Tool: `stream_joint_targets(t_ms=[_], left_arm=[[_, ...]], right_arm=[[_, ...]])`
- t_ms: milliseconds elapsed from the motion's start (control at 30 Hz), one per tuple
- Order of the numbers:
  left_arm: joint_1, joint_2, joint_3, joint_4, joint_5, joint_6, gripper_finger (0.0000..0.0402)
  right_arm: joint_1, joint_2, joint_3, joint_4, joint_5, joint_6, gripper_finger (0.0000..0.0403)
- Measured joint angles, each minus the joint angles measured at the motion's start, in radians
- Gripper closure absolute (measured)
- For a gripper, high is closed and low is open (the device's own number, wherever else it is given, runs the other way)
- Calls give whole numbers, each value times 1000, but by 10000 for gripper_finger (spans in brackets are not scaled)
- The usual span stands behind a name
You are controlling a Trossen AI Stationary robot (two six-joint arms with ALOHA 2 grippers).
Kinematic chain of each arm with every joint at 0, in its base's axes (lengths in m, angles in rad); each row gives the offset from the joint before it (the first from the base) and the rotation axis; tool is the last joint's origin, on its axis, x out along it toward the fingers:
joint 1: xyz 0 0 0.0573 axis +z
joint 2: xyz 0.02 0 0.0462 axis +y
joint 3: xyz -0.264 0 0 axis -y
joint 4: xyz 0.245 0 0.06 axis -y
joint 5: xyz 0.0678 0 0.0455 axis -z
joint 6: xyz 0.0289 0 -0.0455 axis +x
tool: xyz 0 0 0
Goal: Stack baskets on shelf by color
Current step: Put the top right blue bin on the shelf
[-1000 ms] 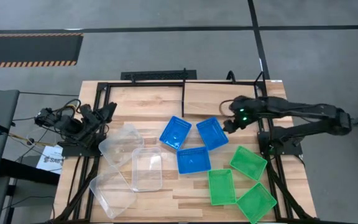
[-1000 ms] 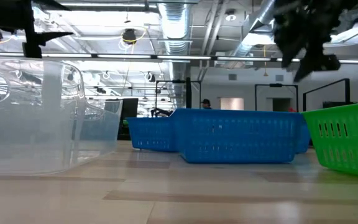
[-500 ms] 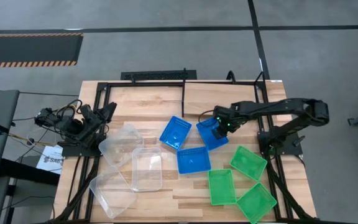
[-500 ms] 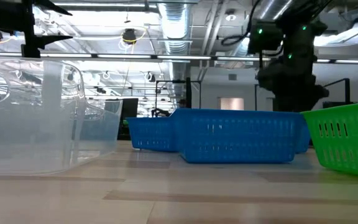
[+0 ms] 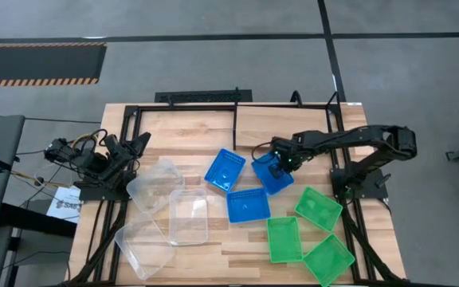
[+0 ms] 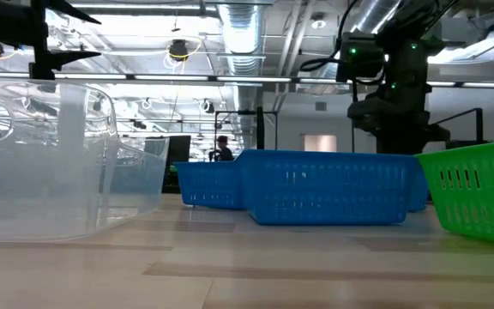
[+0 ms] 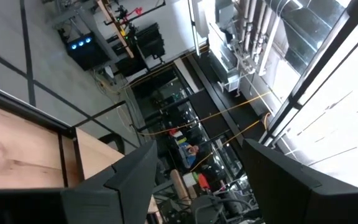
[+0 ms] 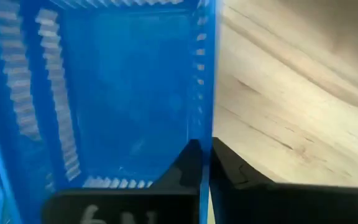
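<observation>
Writing shows nowhere legibly; right claw (image 8: pixel 205 163) pinches blue basket (image 8: pixel 114 93) wall, left claw (image 7: pixel 197 180) seemingly agape.

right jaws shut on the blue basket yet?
Shut: in the wrist view the right gripper pinches the blue basket wall between its fingers.

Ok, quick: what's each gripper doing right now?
Left gripper: open, empty, parked at the table's left edge.
Right gripper: shut on the wall of a blue basket.

Three blue baskets (image 5: pixel 245 205), three green (image 5: pixel 284 238), three clear (image 5: pixel 189 216)
</observation>
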Motion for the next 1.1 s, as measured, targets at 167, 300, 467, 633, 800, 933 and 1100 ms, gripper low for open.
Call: stream_joint_targets(t_ms=[167, 300, 467, 633, 800, 933, 1100], left_arm=[[0, 0, 0, 0, -1, 0, 178], [0, 0, 0, 0, -1, 0, 178], [0, 0, 0, 0, -1, -8, 178], [0, 0, 0, -13, -1, -19, 178], [0, 0, 0, -21, -2, -20, 178], [0, 0, 0, -20, -3, -20, 178], [0, 0, 0, -20, -12, -19, 178]], right_arm=[[0, -14, 0, -3, -3, 39, 386], [0, -56, 0, -3, -4, 58, 393], [0, -138, 0, -8, -23, 91, 397], [0, -245, 0, -9, -82, 124, 396], [-9, -358, 0, -8, -28, 178, 399], [-72, -416, 0, -10, 86, 212, 398], [-210, -408, 0, -10, 128, 156, 398]])
